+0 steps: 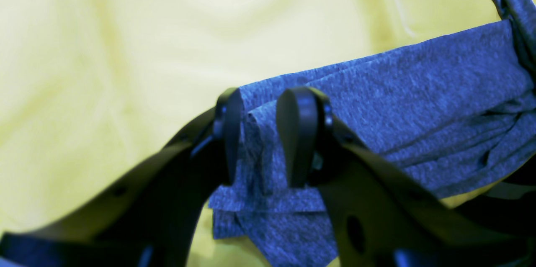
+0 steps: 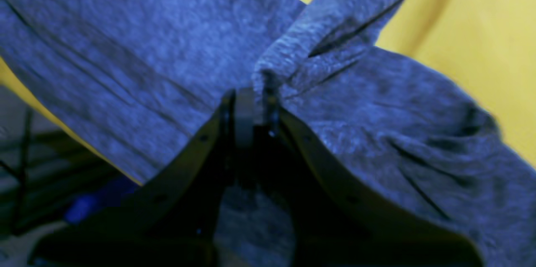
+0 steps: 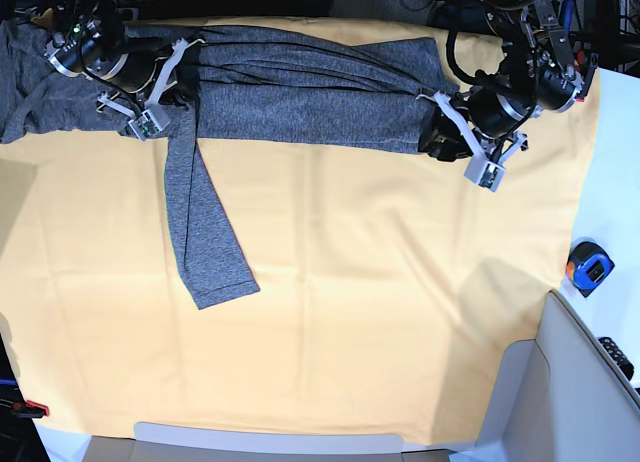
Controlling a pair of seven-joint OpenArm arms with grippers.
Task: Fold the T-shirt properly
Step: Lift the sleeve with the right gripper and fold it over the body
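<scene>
The dark grey T-shirt (image 3: 300,92) lies in a long folded band along the far edge of the yellow-orange cloth (image 3: 350,312). One long sleeve (image 3: 200,232) trails toward the front. My left gripper (image 3: 437,132) is at the band's right end; in the left wrist view its fingers (image 1: 298,133) stand apart over the shirt's edge. My right gripper (image 3: 172,87) is near the band's middle, where the sleeve starts. In the right wrist view it (image 2: 251,108) is pinched shut on a ridge of fabric (image 2: 125,49).
A tape measure (image 3: 588,265) lies on the white table edge at the right. A light grey box (image 3: 560,382) stands at the front right corner. A small red item (image 3: 30,409) sits at the front left. Cables run along the back.
</scene>
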